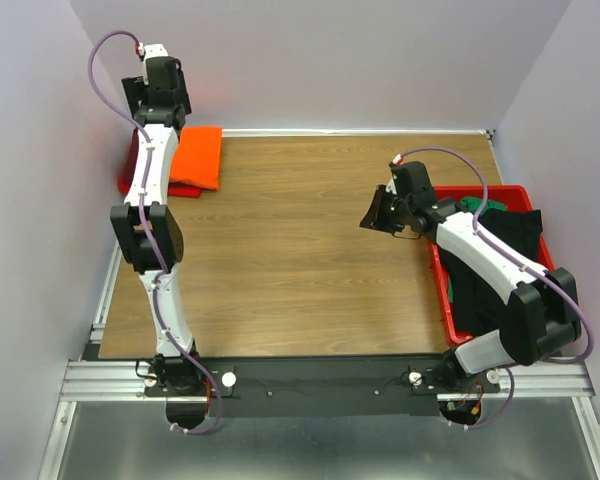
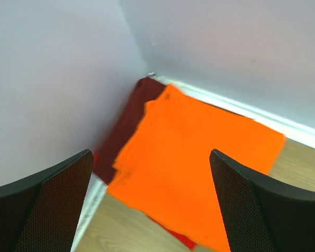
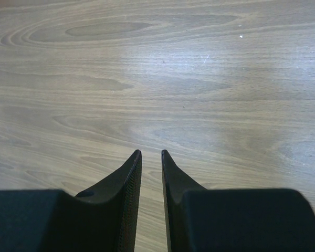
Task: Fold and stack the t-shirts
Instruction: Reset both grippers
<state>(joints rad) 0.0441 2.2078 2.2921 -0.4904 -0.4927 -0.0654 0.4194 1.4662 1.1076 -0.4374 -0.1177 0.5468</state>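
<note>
A folded bright orange t-shirt [image 1: 198, 157] tops a stack in the far left corner of the table. In the left wrist view the orange shirt [image 2: 199, 157] lies over a dark maroon one [image 2: 139, 105], and a red edge [image 2: 181, 239] shows beneath. My left gripper [image 1: 138, 105] hangs above this stack, open and empty [image 2: 151, 152]. A black t-shirt [image 1: 500, 250] and a green one [image 1: 472, 205] lie crumpled in the red tray [image 1: 438, 285] at the right. My right gripper [image 1: 373, 213] is over bare wood left of the tray, its jaws nearly together with nothing between them [image 3: 151, 153].
White walls close in the table on the left, back and right. A metal rail [image 1: 330, 375] runs along the near edge by the arm bases. Bare wooden tabletop [image 1: 300, 250] lies between the stack and the tray.
</note>
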